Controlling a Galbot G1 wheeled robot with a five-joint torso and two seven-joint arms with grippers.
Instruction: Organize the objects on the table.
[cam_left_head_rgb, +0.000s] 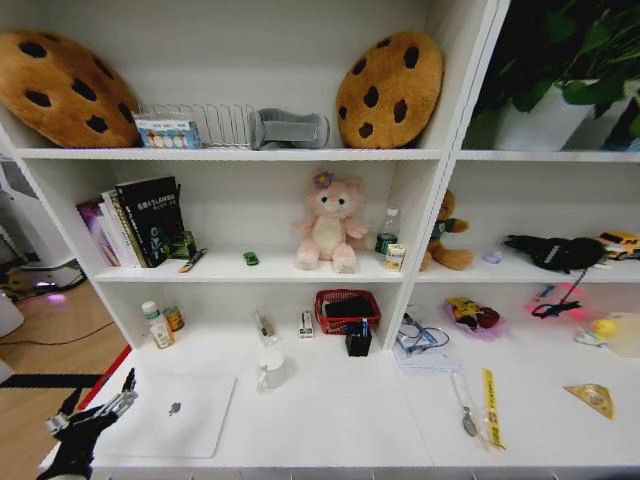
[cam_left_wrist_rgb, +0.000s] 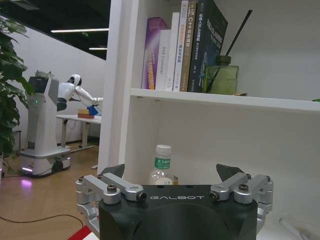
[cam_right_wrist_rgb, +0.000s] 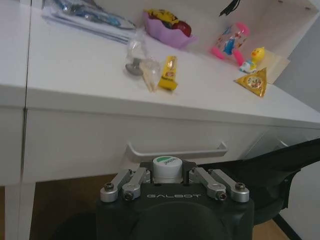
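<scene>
One jar (cam_right_wrist_rgb: 167, 169) clamped in right gripper (cam_right_wrist_rgb: 166, 179), body hidden.

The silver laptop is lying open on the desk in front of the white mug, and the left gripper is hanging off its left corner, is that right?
Not quite. The head view shows the silver laptop lying closed, lid down with its logo facing up. The rest holds: it sits on the desk in front of the white mug, with the left gripper off its left corner.

table (cam_left_head_rgb: 340, 420) – smooth matt white | laptop (cam_left_head_rgb: 175, 415) – brushed metal (silver) | cushions (cam_left_head_rgb: 390, 90) – plush
</scene>
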